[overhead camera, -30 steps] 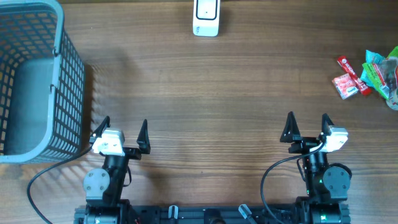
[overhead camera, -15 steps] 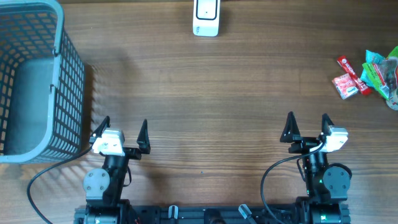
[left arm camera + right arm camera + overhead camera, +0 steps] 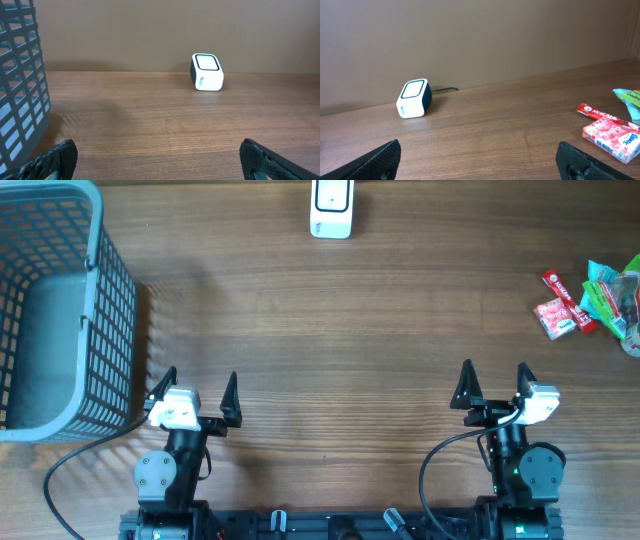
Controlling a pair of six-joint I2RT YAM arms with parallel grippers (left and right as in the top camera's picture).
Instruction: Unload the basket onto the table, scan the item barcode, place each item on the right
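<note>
— Where are the things to be scanned?

— By the table's (image 3: pixel 330 330) right edge. A pink packet (image 3: pixel 558 317) lies touching a red stick packet (image 3: pixel 568 288), and a green packet (image 3: pixel 612 298) just beyond them is partly cut off by the frame.

— And the scanner?

— The white scanner (image 3: pixel 331 208) stands at the far edge, about midway across. A thin cable (image 3: pixel 444 90) runs off behind it.

— What are the pincers doing?

— The right gripper (image 3: pixel 494 370) has its fingers spread as wide as they go, grasping nothing and touching nothing. It sits at the near edge, well apart from the packets, which lie ahead and off to its right. The left gripper (image 3: pixel 200 380) is spread just as wide and also holds nothing.

— How much room is there to move?

— Bare wood runs from both grippers up to the scanner, and from the right gripper across to the packets. The grey mesh basket (image 3: pixel 110 310) takes up the left side, and its near corner is just beside the left gripper's outer finger.
</note>
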